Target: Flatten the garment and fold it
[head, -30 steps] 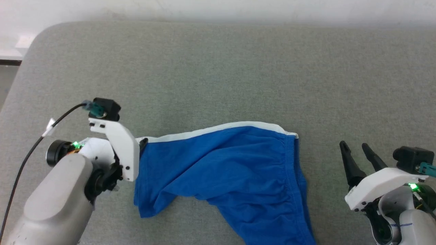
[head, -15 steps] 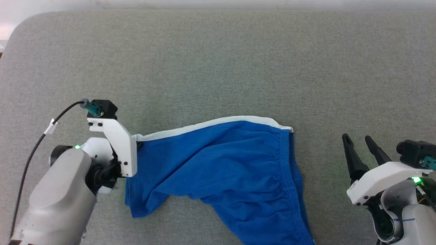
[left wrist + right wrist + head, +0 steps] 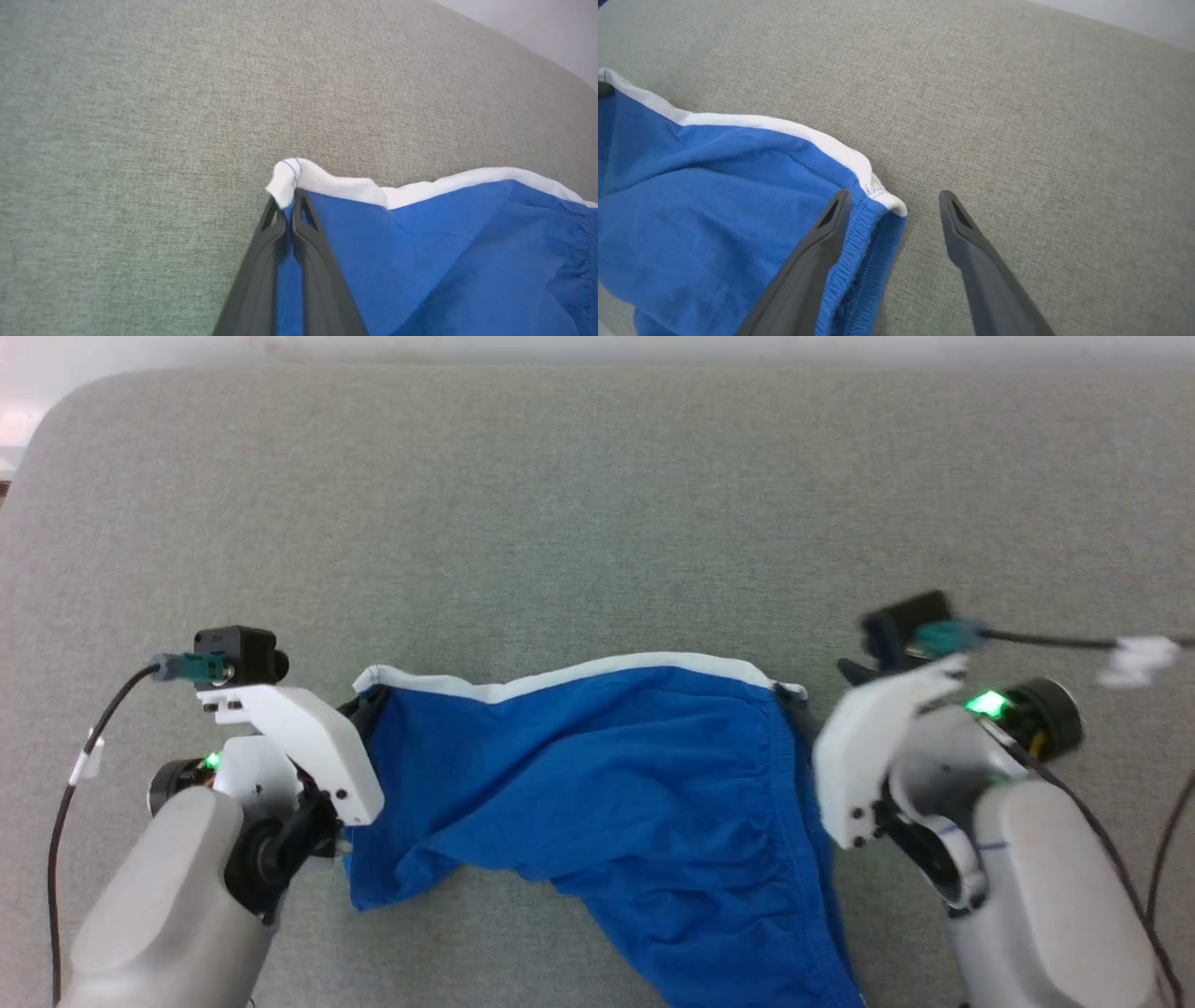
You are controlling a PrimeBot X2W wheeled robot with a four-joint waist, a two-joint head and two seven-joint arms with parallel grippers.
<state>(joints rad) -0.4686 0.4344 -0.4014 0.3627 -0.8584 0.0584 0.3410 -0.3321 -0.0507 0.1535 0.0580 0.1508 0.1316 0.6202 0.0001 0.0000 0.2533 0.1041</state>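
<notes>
"Two grippers at the garment (image 3: 597,784). Lying where?"
"Crumpled across the near middle of the grey padded surface (image 3: 597,504), white trim (image 3: 560,674) along the far edge, blue cloth running out past the bottom of the head view."
"Left gripper (image 3: 286,205)?"
"Clamped on the white corner at the garment's left end. Fingers pressed together, a sliver of blue cloth between them, seen plainly from the left wrist. Curled into a small white peak just past the tips, that corner."
"And the right gripper (image 3: 895,196)?"
"Spread wide at the opposite end, by the gathered waistband (image 3: 859,261). One finger over the blue cloth just inside the waistband corner, the other over bare grey surface just beside it. Gripping nothing."
"Touching the cloth?"
"Cannot tell from the right wrist view whether resting on it or poised just above."
"Flat yet?"
"Not at all. Wrinkled through the middle, bunched at the near left below the held corner, doubled over along the waistband at the right."
"Apart or close, the two grippers?"
"Well apart, with the whole width of the garment between."
</notes>
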